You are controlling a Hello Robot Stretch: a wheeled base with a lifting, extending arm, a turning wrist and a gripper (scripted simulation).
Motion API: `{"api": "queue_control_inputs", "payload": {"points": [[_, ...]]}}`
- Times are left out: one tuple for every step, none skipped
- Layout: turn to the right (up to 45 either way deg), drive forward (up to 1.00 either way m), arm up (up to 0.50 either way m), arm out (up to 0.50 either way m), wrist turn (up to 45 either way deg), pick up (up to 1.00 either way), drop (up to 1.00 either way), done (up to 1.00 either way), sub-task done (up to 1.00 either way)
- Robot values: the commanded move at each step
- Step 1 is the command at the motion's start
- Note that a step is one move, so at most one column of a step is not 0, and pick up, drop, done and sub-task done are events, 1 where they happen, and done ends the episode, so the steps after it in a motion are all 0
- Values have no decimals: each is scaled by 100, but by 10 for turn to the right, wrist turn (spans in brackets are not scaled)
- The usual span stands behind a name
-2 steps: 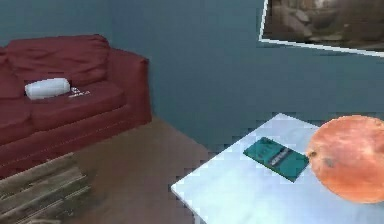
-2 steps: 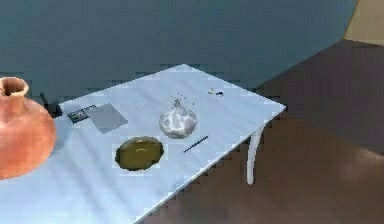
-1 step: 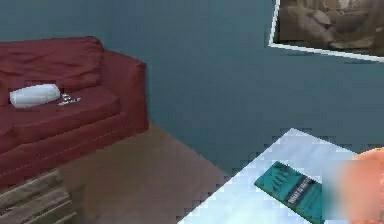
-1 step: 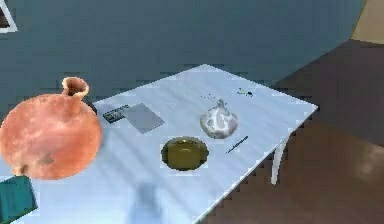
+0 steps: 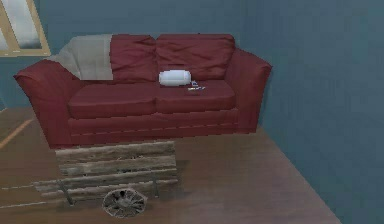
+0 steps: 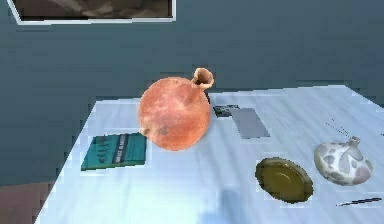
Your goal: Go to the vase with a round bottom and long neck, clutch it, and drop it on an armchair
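Vase [image 6: 175,112], orange-red, with a round body and a flared neck, tilted so that its neck points to the arm side view's upper right, in front of a pale table [image 6: 310,125]. We cannot tell whether it touches the tabletop, nor how the gripper stands. Just beside it lie a teal book [image 6: 113,152] and a dark flat slab [image 6: 247,122]; farther right are a dark dish [image 6: 284,180] and a mottled white vase [image 6: 340,160]. Ahead, we see a red sofa [image 5: 150,95] behind a wooden cart [image 5: 115,170].
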Motion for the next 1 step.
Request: {"api": "queue_control_inputs", "payload": {"points": [[0,0,50,0,0,0,0,0,0]]}}
